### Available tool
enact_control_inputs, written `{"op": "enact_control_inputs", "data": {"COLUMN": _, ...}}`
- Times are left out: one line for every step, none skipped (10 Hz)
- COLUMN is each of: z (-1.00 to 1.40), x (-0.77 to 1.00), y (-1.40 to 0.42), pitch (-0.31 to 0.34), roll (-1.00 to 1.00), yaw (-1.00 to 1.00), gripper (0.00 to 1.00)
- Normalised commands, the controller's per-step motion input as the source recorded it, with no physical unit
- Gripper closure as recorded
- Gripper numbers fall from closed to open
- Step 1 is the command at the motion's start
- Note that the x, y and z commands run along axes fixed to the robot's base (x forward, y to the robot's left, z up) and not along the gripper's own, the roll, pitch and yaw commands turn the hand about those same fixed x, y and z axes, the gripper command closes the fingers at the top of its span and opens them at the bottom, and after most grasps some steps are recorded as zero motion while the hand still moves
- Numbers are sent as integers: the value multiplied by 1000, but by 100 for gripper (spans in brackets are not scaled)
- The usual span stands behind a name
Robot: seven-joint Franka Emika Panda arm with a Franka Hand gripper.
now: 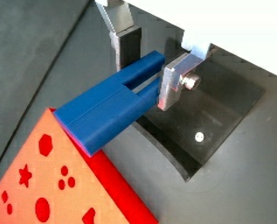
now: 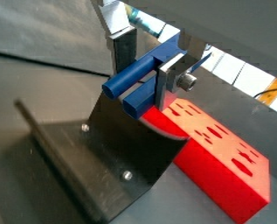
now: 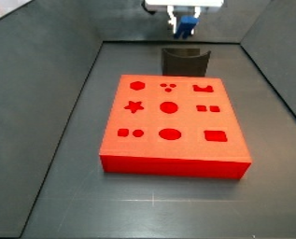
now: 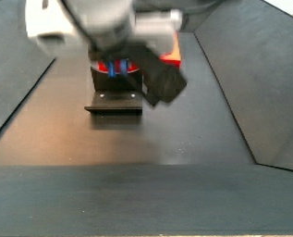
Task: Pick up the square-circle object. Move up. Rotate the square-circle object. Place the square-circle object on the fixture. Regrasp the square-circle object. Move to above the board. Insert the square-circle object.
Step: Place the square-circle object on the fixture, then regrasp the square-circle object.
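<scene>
The square-circle object (image 1: 106, 109) is a bright blue blocky peg with a slot along it. My gripper (image 1: 150, 79) is shut near the middle of it, and both ends stick out sideways from the silver fingers (image 1: 176, 80). In a wrist view the peg (image 2: 135, 83) hangs just above the fixture (image 2: 106, 166), a dark L-shaped bracket. In a side view the gripper (image 3: 184, 23) is high at the far end, over the fixture (image 3: 184, 61). The red board (image 3: 169, 126) with shaped holes lies in front of it. In a side view the arm (image 4: 124, 37) hides most of the peg (image 4: 115, 67).
Dark sloping walls (image 3: 63, 84) close in the floor on both sides. The board (image 2: 217, 149) lies right next to the fixture's base plate (image 1: 217, 122). Bare dark floor (image 4: 136, 167) stretches on the side of the fixture away from the board.
</scene>
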Motion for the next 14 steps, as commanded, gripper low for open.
{"op": "enact_control_inputs", "data": {"z": -1000, "x": 159, "y": 101, "pitch": 14, "roll": -562, "yaw": -132, "gripper": 100}}
{"op": "enact_control_inputs", "data": {"z": -1000, "x": 171, "y": 108, "pitch": 10, "roll": -395, "yaw": -118, "gripper": 100}}
{"op": "enact_control_inputs", "data": {"z": -1000, "x": 181, "y": 106, "pitch": 13, "roll": -195, "yaw": -94, "gripper": 100}}
{"op": "enact_control_inputs", "data": {"z": -1000, "x": 183, "y": 109, "pitch": 9, "roll": -167, "yaw": -88, "gripper": 100}}
{"op": "enact_control_inputs", "data": {"z": -810, "x": 154, "y": 96, "pitch": -1, "roll": -151, "yaw": -81, "gripper": 100}}
{"op": "enact_control_inputs", "data": {"z": -597, "x": 119, "y": 77, "pitch": -7, "roll": -139, "yaw": -73, "gripper": 100}}
{"op": "enact_control_inputs", "data": {"z": -470, "x": 92, "y": 73, "pitch": -2, "roll": -117, "yaw": -65, "gripper": 100}}
{"op": "enact_control_inputs", "data": {"z": -443, "x": 80, "y": 67, "pitch": -3, "roll": -115, "yaw": -59, "gripper": 100}}
{"op": "enact_control_inputs", "data": {"z": 0, "x": 0, "y": 0, "pitch": 0, "roll": 0, "yaw": 0, "gripper": 0}}
{"op": "enact_control_inputs", "data": {"z": 1000, "x": 0, "y": 0, "pitch": 59, "roll": -55, "yaw": -3, "gripper": 0}}
{"op": "enact_control_inputs", "data": {"z": 1000, "x": -5, "y": 4, "pitch": 59, "roll": -44, "yaw": 0, "gripper": 0}}
{"op": "enact_control_inputs", "data": {"z": 1000, "x": -21, "y": 3, "pitch": 62, "roll": -7, "yaw": -7, "gripper": 0}}
{"op": "enact_control_inputs", "data": {"z": 1000, "x": -24, "y": -2, "pitch": 63, "roll": 14, "yaw": -9, "gripper": 0}}
{"op": "enact_control_inputs", "data": {"z": 1000, "x": -31, "y": -2, "pitch": 65, "roll": 40, "yaw": -20, "gripper": 0}}
